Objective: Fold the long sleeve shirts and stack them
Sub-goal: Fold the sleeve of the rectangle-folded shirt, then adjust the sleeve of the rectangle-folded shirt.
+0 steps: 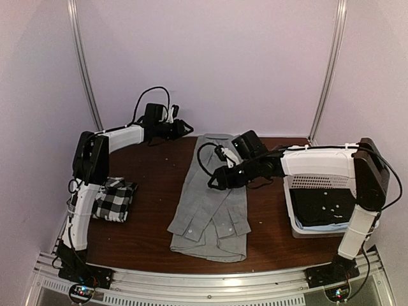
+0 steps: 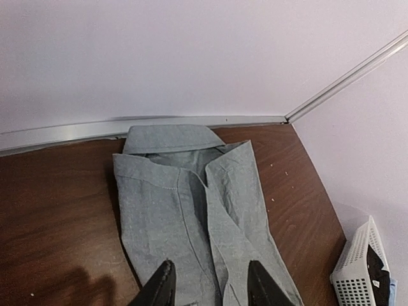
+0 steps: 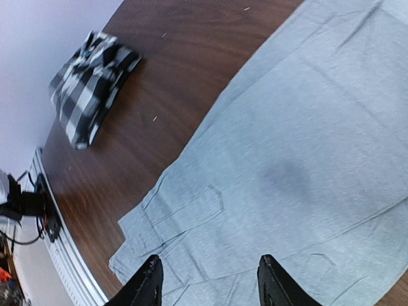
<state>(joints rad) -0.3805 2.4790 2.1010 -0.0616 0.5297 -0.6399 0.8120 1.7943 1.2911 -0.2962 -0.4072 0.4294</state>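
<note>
Counter: the brown wooden counter carries both shirts and a basket, and its middle is given to the folding work.
Grey shirt: the grey shirt lies flat in the middle as a long narrow strip, with both sleeves folded inward over the body and the cuffs at the near end. I judge it is laid this way so that folds along its length can bring it to a small rectangle.
Basket: a white basket stands at the right edge, apart from the grey shirt, with dark cloth inside. It sits under the right arm and does not block the fold.
Checked shirt: the checked shirt is already a small folded packet at the left edge, beside the left arm's base, probably waiting as the bottom of the stack.
Right gripper: the right gripper hangs low over the middle of the grey shirt, its fingers spread with nothing between them.
Left gripper: the left gripper is at the far side, near the strip's far end, its fingers spread and holding nothing. The tips do not touch the cloth.
In the way: nothing lies on the strip, and no other thing lies between the two shirts.
</note>
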